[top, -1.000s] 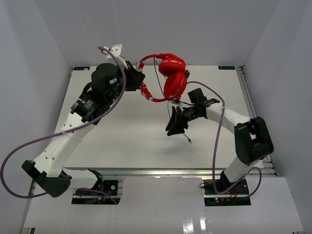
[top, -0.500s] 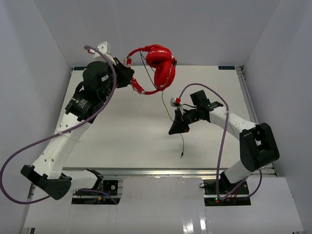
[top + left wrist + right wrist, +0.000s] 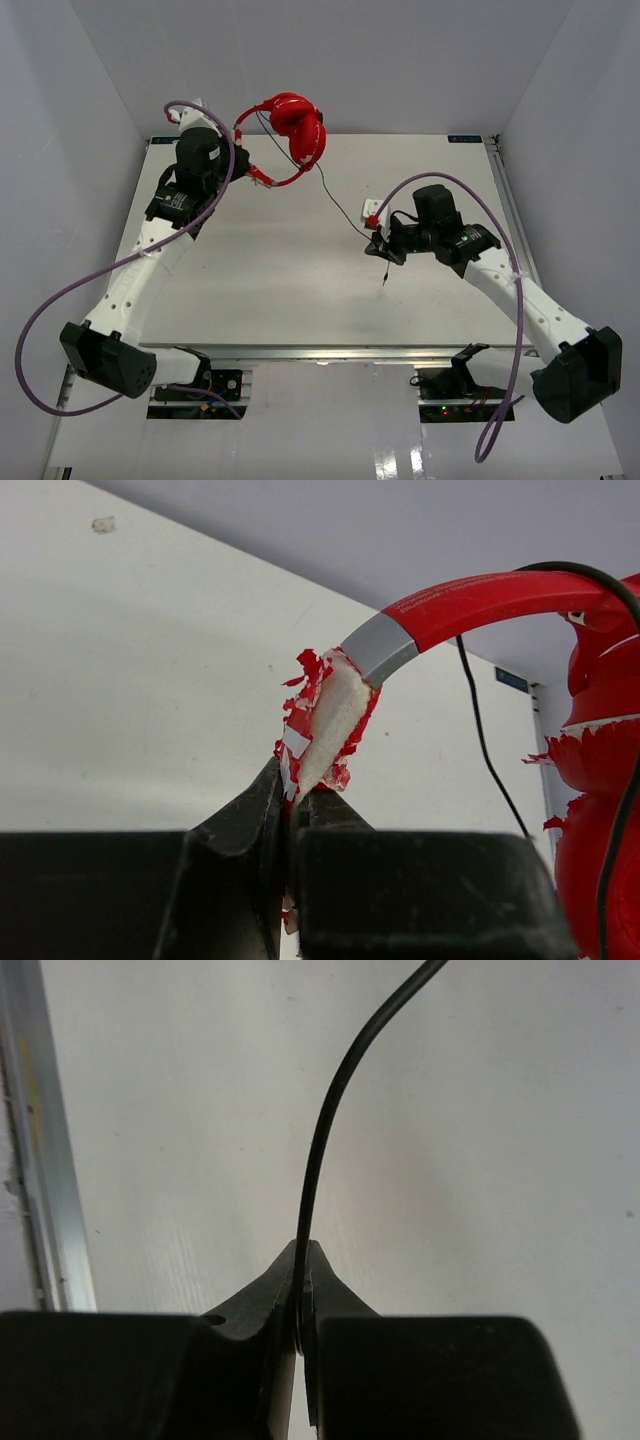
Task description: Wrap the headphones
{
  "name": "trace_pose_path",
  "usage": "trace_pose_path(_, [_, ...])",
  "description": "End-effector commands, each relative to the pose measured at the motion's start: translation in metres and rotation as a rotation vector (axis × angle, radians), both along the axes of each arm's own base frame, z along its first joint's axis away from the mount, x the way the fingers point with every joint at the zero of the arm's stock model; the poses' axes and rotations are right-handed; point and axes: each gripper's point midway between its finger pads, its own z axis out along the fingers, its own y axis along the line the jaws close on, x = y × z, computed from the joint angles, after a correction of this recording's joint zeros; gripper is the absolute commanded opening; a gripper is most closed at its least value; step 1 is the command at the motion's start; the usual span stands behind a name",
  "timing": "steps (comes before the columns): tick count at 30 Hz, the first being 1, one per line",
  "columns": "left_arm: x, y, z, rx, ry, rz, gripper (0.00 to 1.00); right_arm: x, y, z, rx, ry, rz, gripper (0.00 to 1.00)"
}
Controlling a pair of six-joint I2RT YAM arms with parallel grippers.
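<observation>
tension is the thing to manage here. the left gripper (image 3: 291, 815) is clamped on the frayed middle of the headband (image 3: 470, 595) and holds the headphones (image 3: 292, 128) in the air above the far left part of the table (image 3: 250, 280). the right gripper (image 3: 302, 1295) is pinched shut on the cable (image 3: 322, 1150) low over the table's middle, well apart from the cups. the step in hand looks like leading the cable round the headphones. to do it well, the right arm should carry the cable in a loop around the band or the earcups (image 3: 303, 135) with only a light pull. that way the thin wire neither slips out of the narrow pinch nor yanks the band from the left fingers, which grip only its torn middle. the free end (image 3: 384, 282) of the cable hangs just below the right gripper and could snag on the table, so a higher path seems safer.

the headphones are bright red, with a thin band carrying a grey segment (image 3: 378, 648) near the gripped middle. there the red covering is flaking and whitish padding shows. the two earcups hang close together, their red skin also peeling at the edges. the black cable runs from the cups down to the right gripper in a fairly straight line.
</observation>
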Motion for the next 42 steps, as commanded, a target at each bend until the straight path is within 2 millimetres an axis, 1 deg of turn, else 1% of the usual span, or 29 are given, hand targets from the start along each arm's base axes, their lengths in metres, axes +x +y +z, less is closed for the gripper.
trace_pose_path(1, [0.024, 0.003, -0.018, 0.038, -0.009, 0.047, 0.0, 0.006, -0.007, 0.016, -0.177, -0.288, -0.006, 0.08])
trace_pose_path(2, [0.031, 0.002, -0.033, 0.056, 0.023, 0.05, 0.0, 0.004, -0.004, 0.019, -0.194, -0.324, 0.011, 0.08])
trace_pose_path(5, [0.043, -0.004, -0.069, 0.082, 0.095, 0.039, 0.0, 0.004, 0.003, 0.024, -0.255, -0.391, 0.034, 0.08])
trace_pose_path(7, [0.049, -0.01, -0.084, 0.085, 0.127, 0.019, 0.0, 0.008, 0.003, 0.025, -0.305, -0.438, 0.026, 0.08])
trace_pose_path(9, [0.055, -0.019, -0.106, 0.1, 0.175, -0.018, 0.0, 0.018, 0.0, 0.031, -0.363, -0.506, -0.011, 0.08])
trace_pose_path(10, [0.056, -0.021, -0.114, 0.107, 0.194, -0.029, 0.0, 0.021, 0.0, 0.035, -0.372, -0.53, -0.02, 0.08])
trace_pose_path(12, [0.054, -0.023, -0.129, 0.111, 0.226, -0.04, 0.0, 0.023, 0.001, 0.037, -0.384, -0.536, -0.011, 0.08])
trace_pose_path(15, [0.051, -0.028, -0.145, 0.104, 0.259, -0.067, 0.0, 0.014, 0.004, 0.02, -0.418, -0.506, 0.041, 0.08])
trace_pose_path(17, [0.05, -0.033, -0.151, 0.094, 0.273, -0.097, 0.0, 0.009, 0.002, 0.004, -0.462, -0.5, 0.074, 0.08])
trace_pose_path(18, [0.049, -0.036, -0.15, 0.088, 0.273, -0.11, 0.0, 0.007, 0.001, -0.001, -0.481, -0.501, 0.086, 0.08])
trace_pose_path(21, [0.046, -0.05, -0.166, 0.1, 0.31, -0.203, 0.0, 0.01, -0.004, -0.008, -0.542, -0.542, 0.096, 0.08])
trace_pose_path(24, [0.037, -0.063, -0.183, 0.12, 0.348, -0.29, 0.0, 0.021, -0.004, 0.003, -0.555, -0.589, 0.058, 0.08])
trace_pose_path(27, [0.021, -0.081, -0.2, 0.136, 0.378, -0.386, 0.0, 0.036, 0.002, 0.021, -0.539, -0.641, -0.005, 0.08])
trace_pose_path(33, [-0.016, -0.112, -0.226, 0.201, 0.404, -0.542, 0.0, 0.054, 0.006, 0.05, -0.496, -0.703, -0.099, 0.08])
trace_pose_path(37, [-0.039, -0.129, -0.238, 0.217, 0.409, -0.621, 0.0, 0.058, 0.002, 0.051, -0.487, -0.7, -0.121, 0.08])
trace_pose_path(42, [-0.064, -0.152, -0.227, 0.206, 0.349, -0.728, 0.0, 0.064, -0.008, 0.045, -0.471, -0.693, -0.15, 0.08])
